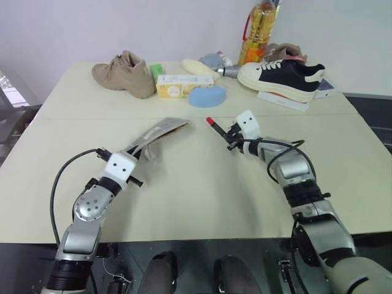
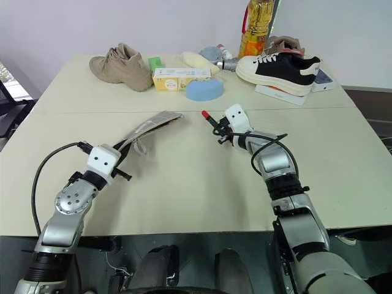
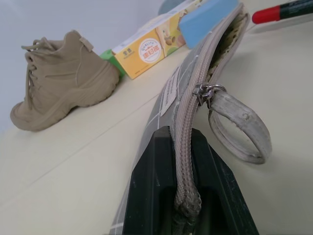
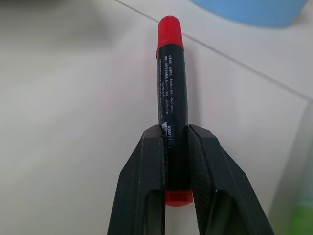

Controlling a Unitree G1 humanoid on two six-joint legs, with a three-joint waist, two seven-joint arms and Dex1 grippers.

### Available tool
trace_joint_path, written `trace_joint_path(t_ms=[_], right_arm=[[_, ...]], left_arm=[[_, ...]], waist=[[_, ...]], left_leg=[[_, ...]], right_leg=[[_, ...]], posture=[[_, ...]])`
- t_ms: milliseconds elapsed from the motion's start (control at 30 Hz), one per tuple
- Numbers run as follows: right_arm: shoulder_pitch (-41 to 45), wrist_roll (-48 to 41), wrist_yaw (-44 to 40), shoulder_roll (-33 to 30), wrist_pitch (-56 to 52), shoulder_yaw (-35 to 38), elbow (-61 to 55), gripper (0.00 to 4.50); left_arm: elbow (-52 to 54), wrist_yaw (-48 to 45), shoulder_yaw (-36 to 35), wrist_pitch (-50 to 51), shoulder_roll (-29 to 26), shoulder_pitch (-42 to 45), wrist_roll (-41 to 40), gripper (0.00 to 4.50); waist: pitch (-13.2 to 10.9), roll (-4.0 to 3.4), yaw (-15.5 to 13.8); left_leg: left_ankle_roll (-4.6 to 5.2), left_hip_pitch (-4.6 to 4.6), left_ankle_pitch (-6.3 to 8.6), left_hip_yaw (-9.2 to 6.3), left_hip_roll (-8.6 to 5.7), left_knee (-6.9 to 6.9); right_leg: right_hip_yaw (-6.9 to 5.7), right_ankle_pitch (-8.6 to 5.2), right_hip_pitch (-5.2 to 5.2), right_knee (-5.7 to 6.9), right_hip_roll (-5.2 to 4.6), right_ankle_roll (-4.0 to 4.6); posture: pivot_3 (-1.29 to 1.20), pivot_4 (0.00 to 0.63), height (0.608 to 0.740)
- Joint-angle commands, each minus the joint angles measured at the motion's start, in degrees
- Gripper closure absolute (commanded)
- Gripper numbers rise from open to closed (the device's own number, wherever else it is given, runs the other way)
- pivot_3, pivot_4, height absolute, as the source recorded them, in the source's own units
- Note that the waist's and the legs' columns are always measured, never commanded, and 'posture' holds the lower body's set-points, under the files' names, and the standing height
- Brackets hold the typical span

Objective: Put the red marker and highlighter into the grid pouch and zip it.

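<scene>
The left gripper (image 3: 183, 161) has its two black fingers pressed together on one end of the grid pouch (image 1: 156, 133), pinching the fabric right at the zip. The pouch stretches away from that grip toward one o'clock, its far end held up above the table (image 1: 184, 184) and its mouth gaping open there. The zip's ring pull carries a pale loop strap (image 3: 240, 127) that hangs down beside the pouch.

The right gripper (image 4: 175, 147) is clamped on the red marker (image 4: 171, 93), its fingers on either side of the black barrel (one red end pokes out beyond the fingertips, the other sits between the fingers further back). Marker and gripper point toward eleven o'clock, with the marker's red tip near the pouch's open end but apart from it.

Toward twelve o'clock, at the far edge of the table, stand a tan boot (image 1: 125, 73), a yellow box (image 1: 182, 86), a blue sponge (image 1: 207, 96), a black-and-white sneaker (image 1: 282, 78) and a bottle of oil (image 1: 260, 27).
</scene>
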State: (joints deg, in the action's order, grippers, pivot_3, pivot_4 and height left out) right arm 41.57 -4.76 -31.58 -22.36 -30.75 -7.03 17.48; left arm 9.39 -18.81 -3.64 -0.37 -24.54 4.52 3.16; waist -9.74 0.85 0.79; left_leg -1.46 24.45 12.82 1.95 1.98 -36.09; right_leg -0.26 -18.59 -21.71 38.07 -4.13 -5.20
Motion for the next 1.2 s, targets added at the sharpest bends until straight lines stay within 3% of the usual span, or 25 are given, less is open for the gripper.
trace_joint_path(t_ms=[33, 333, 1000, 1200], right_arm=[[-1.5, -0.2, -1.8, -2.3, -0.8, 0.6, -7.6, 4.31], [-9.9, -4.2, -15.2, -12.8, 1.9, 0.0, -30.0, 4.31], [-8.5, 0.4, -15.1, -13.8, 3.1, -3.8, -29.1, 4.31], [-8.2, 6.4, -18.2, -18.6, 10.6, -7.7, -29.7, 4.31]], left_arm=[[1.1, 0.0, -1.1, -1.0, -0.2, 0.7, -0.8, 4.5], [1.1, -5.8, 0.5, -2.2, -1.2, 2.0, -4.8, 4.5], [2.2, -9.3, 1.9, -3.8, -1.2, 1.7, -4.8, 4.5], [1.7, -13.5, 3.8, -6.6, -3.9, 1.7, -4.4, 4.5]], waist=[[0.0, 0.0, 0.0], [0.0, -0.01, 0.0], [0.0, 0.0, -0.1], [0.0, 0.0, -0.1]], left_leg=[[0.0, -0.01, 0.0, -0.01, 0.0, 0.0], [0.0, -0.05, 0.0, -0.06, 0.04, 0.0], [0.0, -0.05, 0.0, -0.04, 0.0, -0.05], [0.0, -0.05, 0.0, -0.03, -0.01, -0.05]], right_leg=[[0.0, 0.0, 0.01, 0.0, 0.0, 0.0], [0.01, 0.0, 0.04, 0.0, 0.02, 0.01], [0.01, 0.0, 0.06, -0.01, 0.05, 0.01], [0.01, 0.0, 0.06, -0.02, 0.04, 0.01]], posture=[[0.0, 0.15, 0.74], [0.0, 0.15, 0.74], [0.0, 0.15, 0.74], [0.0, 0.15, 0.74]])
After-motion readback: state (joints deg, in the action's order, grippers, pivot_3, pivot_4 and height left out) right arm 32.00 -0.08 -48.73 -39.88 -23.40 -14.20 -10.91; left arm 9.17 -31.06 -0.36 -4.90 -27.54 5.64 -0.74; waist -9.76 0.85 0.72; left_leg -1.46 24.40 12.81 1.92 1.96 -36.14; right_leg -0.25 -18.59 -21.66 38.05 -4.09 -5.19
